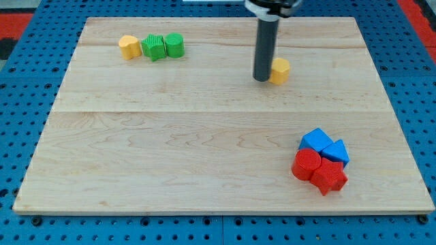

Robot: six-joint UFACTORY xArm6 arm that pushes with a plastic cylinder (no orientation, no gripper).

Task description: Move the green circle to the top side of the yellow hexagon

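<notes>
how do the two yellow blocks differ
The yellow block at the view's top left stands in a row, touching a green star block; the yellow block right of centre stands alone. My tip is against the second, far from the first. Both are small, yellow and near the board's top.

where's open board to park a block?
Free: the whole middle and the view's bottom left, between the green blocks with a yellow block up top and the red-blue cluster at bottom right. Crowded: around my tip, beside the yellow hexagon.

One view looks down (steeply, from the near edge) over the whole board (pixel 204 136).
</notes>
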